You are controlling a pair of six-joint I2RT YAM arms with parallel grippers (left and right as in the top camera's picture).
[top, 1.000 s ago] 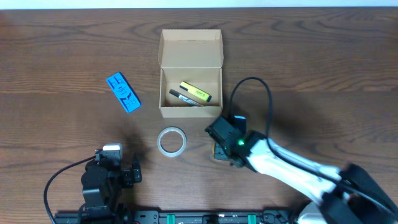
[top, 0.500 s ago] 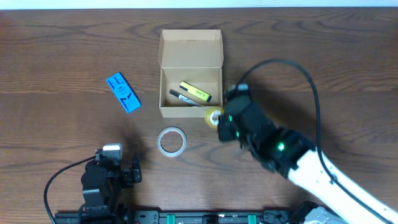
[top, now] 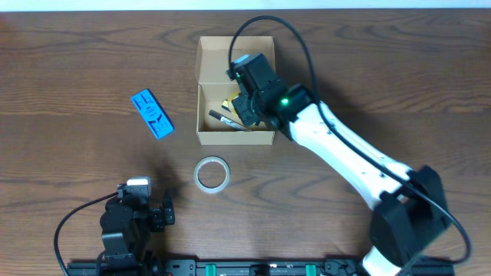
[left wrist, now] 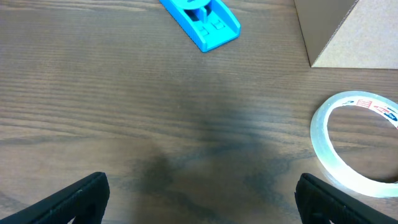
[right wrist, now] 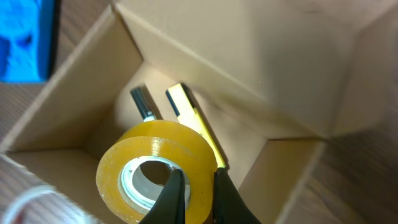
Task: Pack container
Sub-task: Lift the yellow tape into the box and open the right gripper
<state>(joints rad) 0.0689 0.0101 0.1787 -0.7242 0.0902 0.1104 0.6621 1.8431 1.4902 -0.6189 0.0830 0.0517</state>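
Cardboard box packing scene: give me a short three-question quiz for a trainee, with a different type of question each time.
1. True or false: the clear tape roll lies inside the box.
2. What does the right gripper hold? A. a yellow tape roll B. the clear tape roll C. nothing
3. Short answer: how many things lie on the floor of the box, and what are they?
Key: 1. False; it lies on the table in front of the box. 2. A; the yellow tape roll is pinched above the open box. 3. Two: a yellow highlighter and a black pen.
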